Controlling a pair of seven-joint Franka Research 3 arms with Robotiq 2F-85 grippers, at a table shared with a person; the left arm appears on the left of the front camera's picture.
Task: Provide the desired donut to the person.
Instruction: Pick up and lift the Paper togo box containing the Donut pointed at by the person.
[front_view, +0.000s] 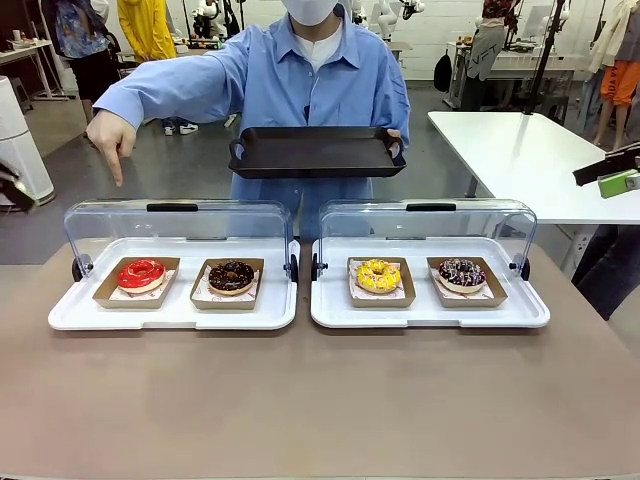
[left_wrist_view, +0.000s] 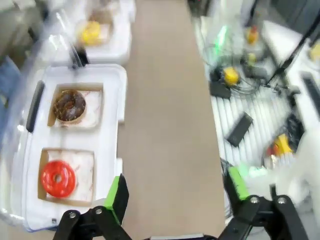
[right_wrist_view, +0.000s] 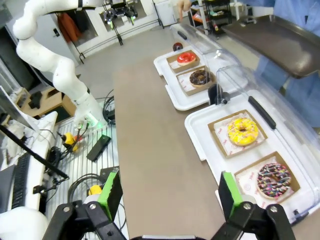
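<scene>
Donut (front_view: 141, 274), glossy red ring, sits in square cardboard tray (front_view: 172, 265); left fingers (left_wrist_view: 117, 199), right fingers (right_wrist_view: 110, 192) apart.

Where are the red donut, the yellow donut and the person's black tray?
red donut (front_view: 152, 274), front view, icing beside the hole.
yellow donut (front_view: 367, 277), front view, icing beside the hole.
black tray (front_view: 315, 150), front view, its bare flat bottom.

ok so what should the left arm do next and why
Probably bring the open left gripper over the red-glazed ring donut. The person's hand points down at it, and the person holds out a black plastic tray, apparently ready to receive it.
</scene>
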